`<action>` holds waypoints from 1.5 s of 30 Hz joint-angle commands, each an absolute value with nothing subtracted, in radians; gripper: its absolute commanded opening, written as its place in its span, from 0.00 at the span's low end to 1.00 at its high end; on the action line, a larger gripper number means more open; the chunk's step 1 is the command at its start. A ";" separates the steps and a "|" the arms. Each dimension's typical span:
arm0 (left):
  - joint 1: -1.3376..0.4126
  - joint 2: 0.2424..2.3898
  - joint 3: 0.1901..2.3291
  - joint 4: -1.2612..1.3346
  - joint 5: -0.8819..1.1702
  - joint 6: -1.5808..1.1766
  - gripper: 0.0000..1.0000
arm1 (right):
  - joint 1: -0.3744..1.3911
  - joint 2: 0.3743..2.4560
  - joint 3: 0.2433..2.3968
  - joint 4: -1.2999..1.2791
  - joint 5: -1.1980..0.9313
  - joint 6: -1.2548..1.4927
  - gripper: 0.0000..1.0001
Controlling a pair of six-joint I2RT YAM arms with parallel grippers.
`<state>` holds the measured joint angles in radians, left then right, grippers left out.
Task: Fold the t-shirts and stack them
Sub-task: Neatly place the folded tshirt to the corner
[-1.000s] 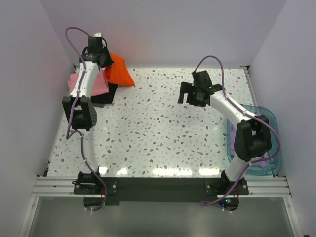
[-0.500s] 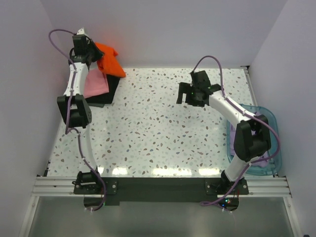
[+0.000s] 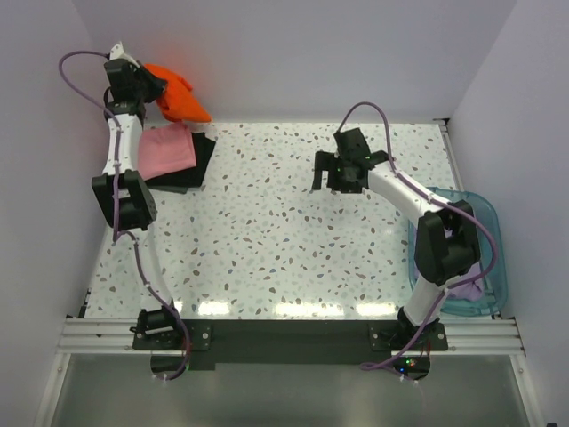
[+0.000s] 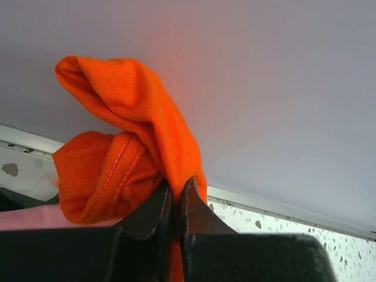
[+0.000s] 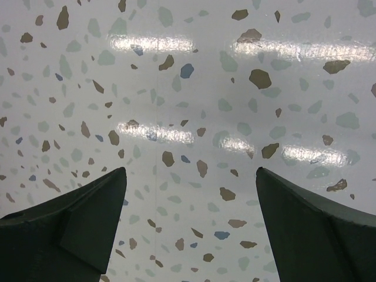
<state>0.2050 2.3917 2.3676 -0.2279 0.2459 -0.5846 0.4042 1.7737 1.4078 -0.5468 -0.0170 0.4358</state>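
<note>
My left gripper (image 3: 142, 87) is shut on the bunched orange-red t-shirt (image 3: 176, 94) and holds it in the air at the back left, against the wall; in the left wrist view the cloth (image 4: 126, 147) is pinched between the closed jaws (image 4: 175, 187). Below it a folded pink t-shirt (image 3: 166, 149) lies on a folded black t-shirt (image 3: 197, 165). My right gripper (image 3: 340, 171) is open and empty above the bare tabletop (image 5: 188, 117) at the back middle. A pale lavender t-shirt (image 3: 467, 286) lies in the blue basket, mostly hidden by the right arm.
The translucent blue plastic basket (image 3: 487, 222) stands at the table's right edge. White walls close in the back and both sides. The speckled tabletop (image 3: 267, 240) spreads between the two arms.
My left gripper has lifted the orange-red t-shirt up and to the left, off the pink and black stack, towards the back wall. My right gripper has shifted slightly left.
</note>
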 commanded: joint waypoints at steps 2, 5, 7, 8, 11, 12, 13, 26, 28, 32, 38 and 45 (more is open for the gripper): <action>0.250 2.278 2.375 -0.118 0.268 -0.595 0.00 | 0.417 1.764 1.440 -0.549 -0.003 0.423 0.95; 0.267 2.253 2.342 -0.112 0.271 -0.601 0.00 | 0.426 1.756 1.433 -0.549 0.012 0.423 0.95; 0.276 2.264 2.377 -0.118 0.281 -0.607 0.00 | 0.428 1.749 1.431 -0.549 0.015 0.422 0.95; 0.279 2.270 2.397 -0.124 0.284 -0.614 0.00 | 0.431 1.747 1.431 -0.552 0.017 0.423 0.95; 0.285 2.273 2.412 -0.138 0.288 -0.626 0.00 | 0.433 1.738 1.428 -0.558 0.021 0.422 0.95; 0.285 2.254 2.393 -0.130 0.284 -0.626 0.00 | 0.436 1.733 1.424 -0.557 0.023 0.422 0.95; 0.287 2.243 2.344 -0.123 0.281 -0.624 0.00 | 0.437 1.732 1.422 -0.560 0.023 0.422 0.95; 0.310 2.240 2.342 -0.132 0.304 -0.630 0.00 | 0.451 1.710 1.393 -0.564 0.031 0.420 0.95; 0.311 2.237 2.342 -0.137 0.302 -0.627 0.00 | 0.453 1.712 1.397 -0.568 0.032 0.419 0.95; 0.314 2.214 2.333 -0.155 0.296 -0.621 0.00 | 0.453 1.704 1.397 -0.574 0.035 0.417 0.95; 0.316 1.966 1.964 -0.201 0.154 -0.687 0.07 | 0.462 1.663 1.350 -0.561 0.035 0.429 0.95; 0.321 1.662 1.358 -0.098 -0.026 -0.784 0.61 | 0.497 1.594 1.243 -0.525 0.037 0.454 0.95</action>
